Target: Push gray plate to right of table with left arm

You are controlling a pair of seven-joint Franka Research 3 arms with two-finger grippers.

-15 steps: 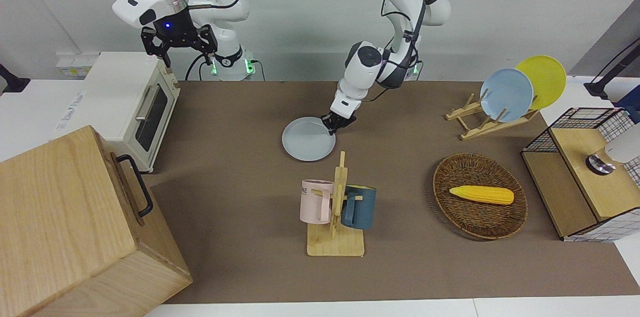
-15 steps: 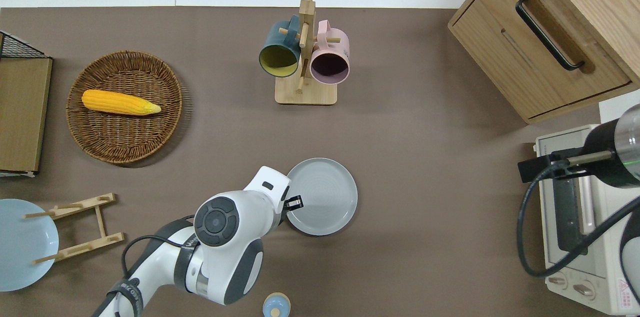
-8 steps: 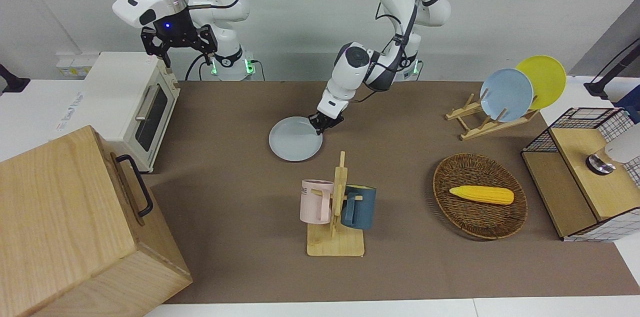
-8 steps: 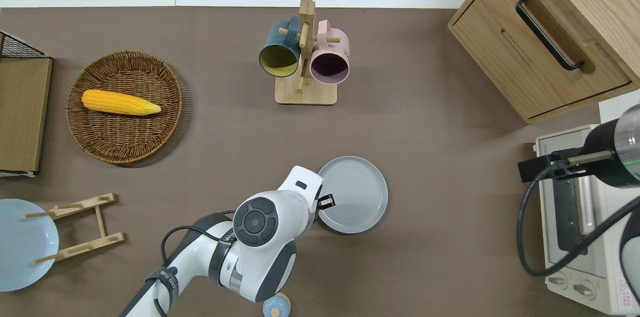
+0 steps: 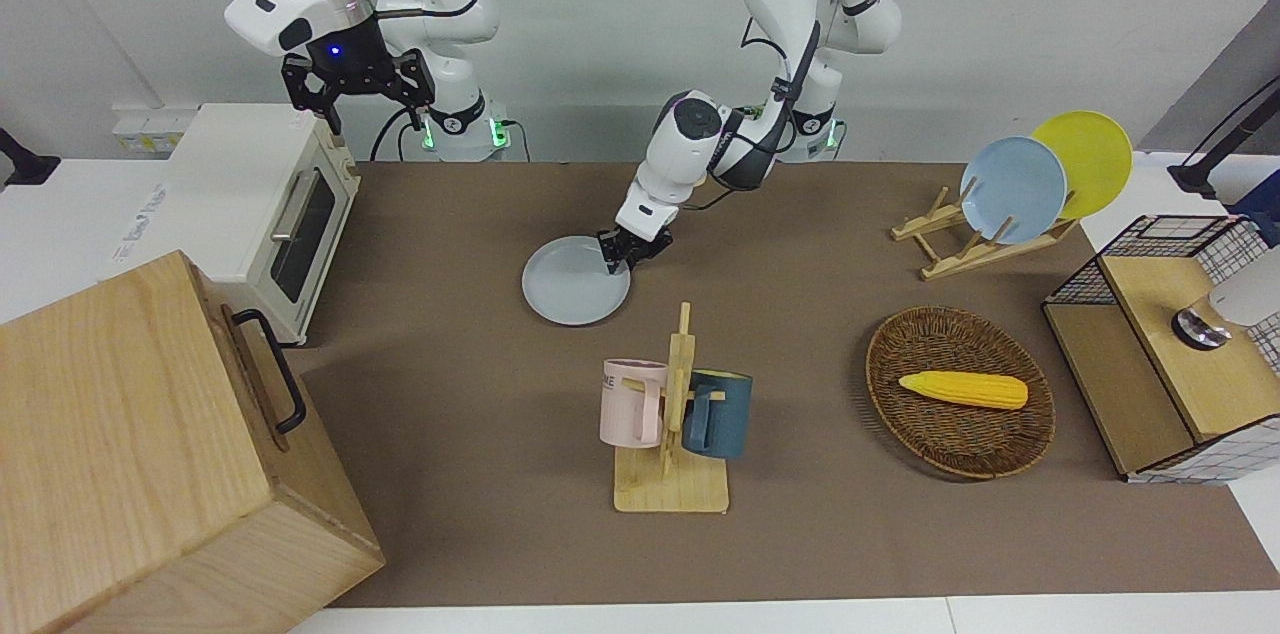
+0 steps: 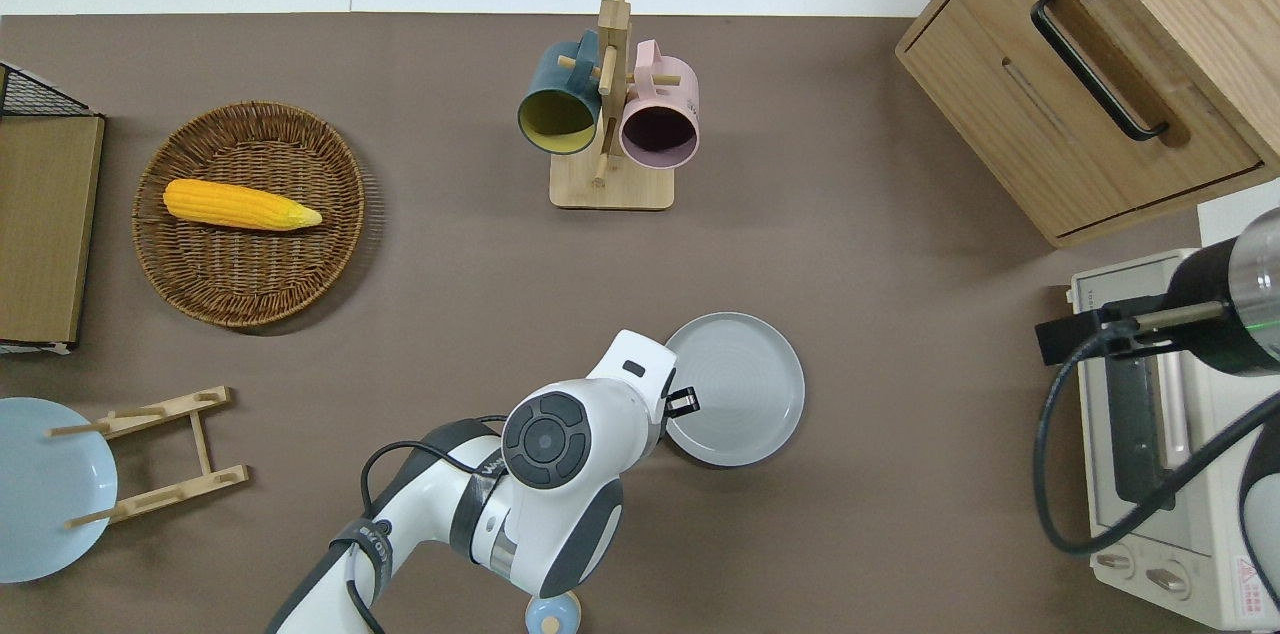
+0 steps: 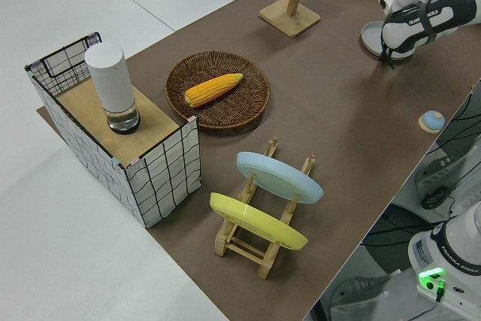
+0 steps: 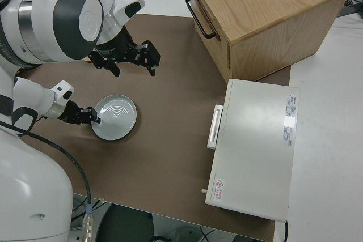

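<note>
The gray plate (image 5: 570, 282) (image 6: 745, 389) lies flat on the brown table (image 5: 480, 474), nearer to the robots than the mug rack. My left gripper (image 5: 625, 252) (image 6: 682, 402) is low at the plate's rim, on the edge toward the left arm's end of the table, touching it. It also shows in the right side view (image 8: 91, 116) against the plate (image 8: 116, 117). The right arm is parked, its gripper (image 5: 358, 99) open and empty.
A mug rack (image 5: 672, 424) with a pink and a dark blue mug stands farther from the robots. A toaster oven (image 5: 265, 214) and a wooden cabinet (image 5: 150, 454) stand at the right arm's end. A corn basket (image 5: 960, 404), a plate rack (image 5: 985, 229) and a wire crate (image 5: 1160, 344) are at the left arm's end.
The gray plate has slid toward the right arm's end of the table, with my left gripper moving along against its rim. The right arm has not moved.
</note>
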